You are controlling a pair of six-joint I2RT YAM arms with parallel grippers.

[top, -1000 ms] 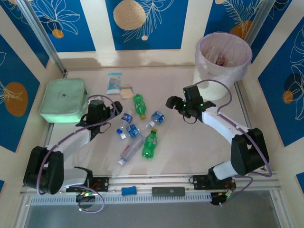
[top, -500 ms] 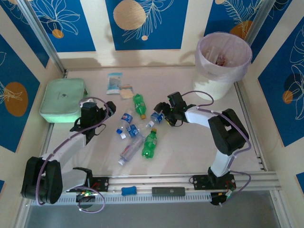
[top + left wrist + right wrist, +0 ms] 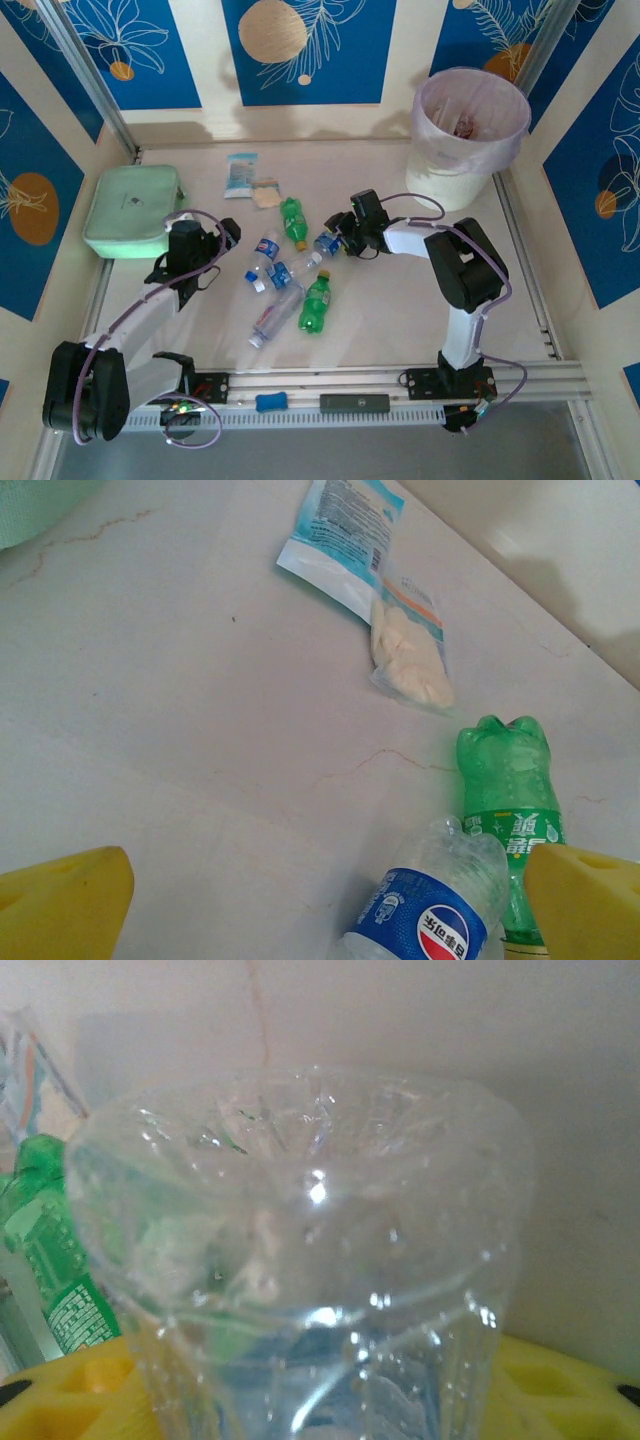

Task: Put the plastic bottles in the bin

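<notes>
Top external view: both arm bases sat on the near rail with a small blue object [image 3: 270, 402] on the rail between them. Nearest of the plastic bottles was a crushed clear bottle [image 3: 268, 322], with a green bottle [image 3: 316, 300] just right of it. Farther back lay two blue-label bottles [image 3: 283, 272] side by side, and beyond them a second green bottle [image 3: 293, 220], all on the table [image 3: 390, 320].

Left gripper [image 3: 222, 238] sat just left of that cluster. In the left wrist view its yellow fingers [image 3: 60, 900] stood wide apart at the frame's lower corners, above the table. A blue-label bottle [image 3: 430, 910] and the far green bottle lay near the right finger.

Right gripper [image 3: 338, 240] was at centre, at the right end of the cluster, on a clear bottle [image 3: 327, 243] lying on the table. Right wrist view showed that bottle's base close up, with yellow fingers [image 3: 70, 1400] at both its sides, still closing. Green bottle showed at the left edge.

Farther left, a mint-green lidded box stood near the left wall. A blue-white packet [image 3: 240, 172] and a small clear packet [image 3: 265, 195] lay just beyond the far green bottle.

Bin [image 3: 450, 185] stood at the far right corner with its pink liner over the rim, some items inside, well apart from the bottles.
</notes>
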